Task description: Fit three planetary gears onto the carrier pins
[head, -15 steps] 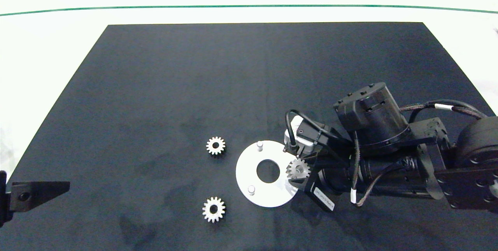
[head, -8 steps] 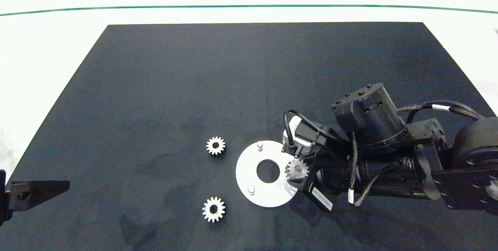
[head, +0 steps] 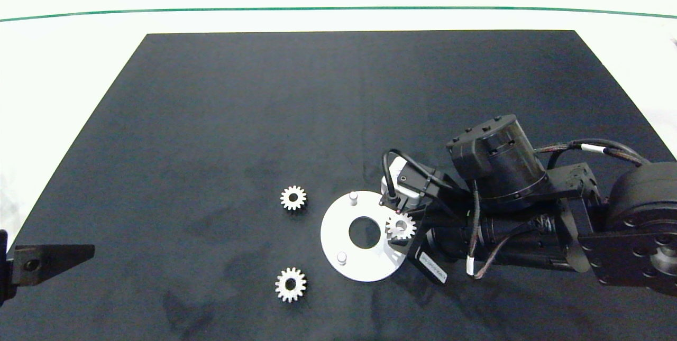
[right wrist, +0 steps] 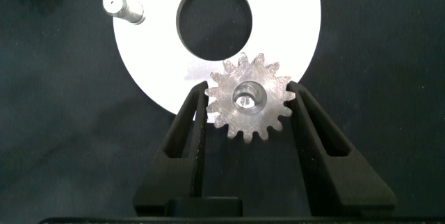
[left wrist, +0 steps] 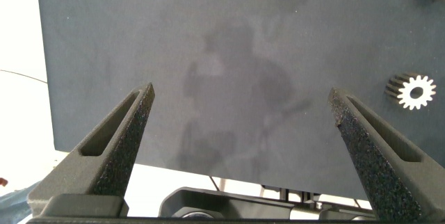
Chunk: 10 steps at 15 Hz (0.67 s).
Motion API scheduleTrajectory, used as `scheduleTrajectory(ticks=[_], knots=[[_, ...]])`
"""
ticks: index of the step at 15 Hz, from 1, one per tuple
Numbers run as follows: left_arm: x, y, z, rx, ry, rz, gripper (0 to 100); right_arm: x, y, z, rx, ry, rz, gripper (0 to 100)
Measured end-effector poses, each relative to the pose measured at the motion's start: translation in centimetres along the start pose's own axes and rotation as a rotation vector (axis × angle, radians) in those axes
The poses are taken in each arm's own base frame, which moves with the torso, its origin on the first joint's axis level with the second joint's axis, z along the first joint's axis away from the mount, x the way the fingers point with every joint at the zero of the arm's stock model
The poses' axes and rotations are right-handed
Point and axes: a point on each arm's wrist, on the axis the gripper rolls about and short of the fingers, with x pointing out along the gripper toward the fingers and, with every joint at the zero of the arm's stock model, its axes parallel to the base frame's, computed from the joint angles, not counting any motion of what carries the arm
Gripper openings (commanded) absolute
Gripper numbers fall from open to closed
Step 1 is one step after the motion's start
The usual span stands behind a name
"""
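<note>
Now our right gripper [right wrist: 247,107] clamps 1 pale toothed gear [right wrist: 247,104] over a white carrier pin [right wrist: 245,101]; next, we should lower it squarely.

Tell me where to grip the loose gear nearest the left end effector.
That planetary gear lies flat on the black mat, hole up. Come straight down from above and pinch opposite sides of its toothed rim, as the right end effector holds its gear. The left end effector is open.
</note>
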Motion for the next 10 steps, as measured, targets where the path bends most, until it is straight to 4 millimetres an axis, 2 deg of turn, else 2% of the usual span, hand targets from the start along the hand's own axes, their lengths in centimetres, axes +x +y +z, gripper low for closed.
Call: scheduleTrajectory(ticks=[10], knots=[[-0.02,0.04,0.00,-0.002,-0.001,0.002,100,-0.30,0.04,-0.28,-0.001,0.004,-0.002,19]])
